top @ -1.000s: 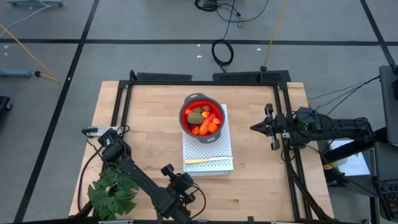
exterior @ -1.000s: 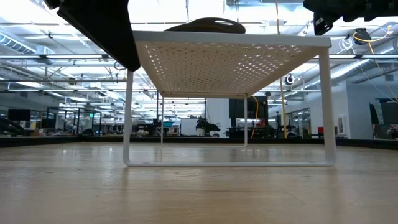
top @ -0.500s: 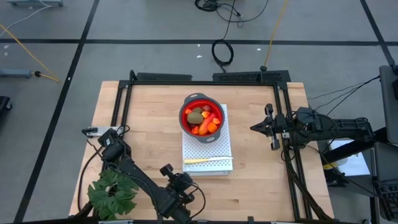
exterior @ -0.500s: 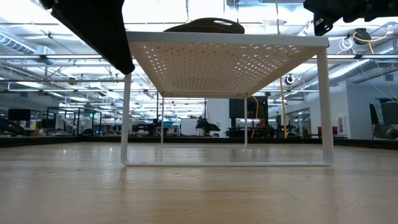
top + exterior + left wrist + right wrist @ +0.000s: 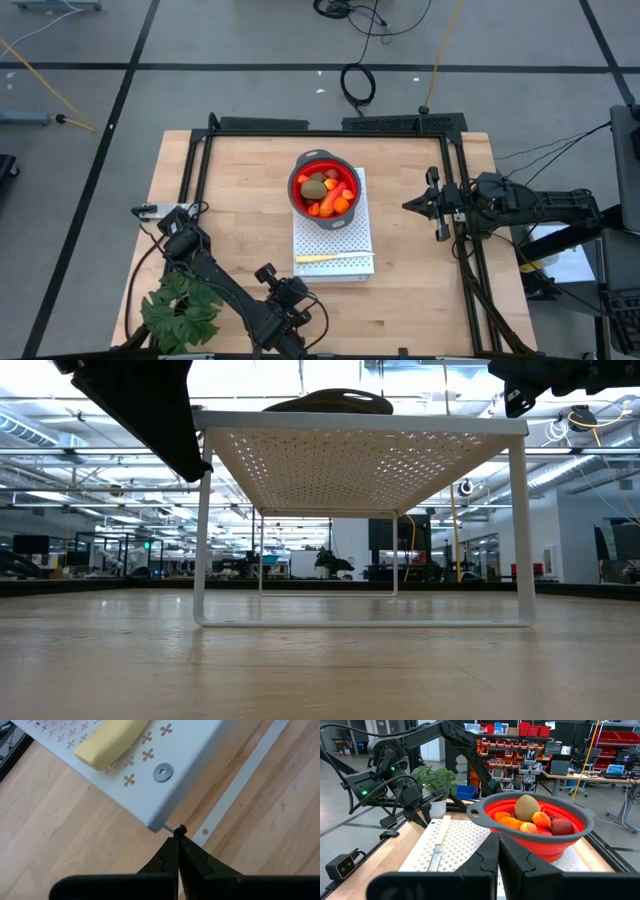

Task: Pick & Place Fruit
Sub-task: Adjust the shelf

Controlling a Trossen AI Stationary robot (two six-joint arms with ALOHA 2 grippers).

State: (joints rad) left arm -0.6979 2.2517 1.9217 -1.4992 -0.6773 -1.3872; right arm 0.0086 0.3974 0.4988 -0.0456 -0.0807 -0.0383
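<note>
The fruit lies in a red bowl: an olive-brown oval, orange pieces and a dark red ball. The bowl stands on the far end of a white perforated rack, which stands on its legs on the table. A pale yellow knife lies across the rack's near end. My left gripper is shut, at the rack's near-left corner. My right gripper is shut and hovers to the right of the bowl, pointing at it. My left gripper meets the rack's near-left corner with the tips of its shut fingers only. They come slanting down from the near-left side. The rack stands on the table on its legs.
A green leafy plant stands at the table's near-left corner beside my left arm. Black frame rails run along the left, far and right edges of the table. Bare wood lies left of the rack and between the rack and my right gripper.
In the low view the rack has slid a little toward the table's left, still upright with the bowl on it. My left gripper has moved the same way, staying shut at the rack's corner.
</note>
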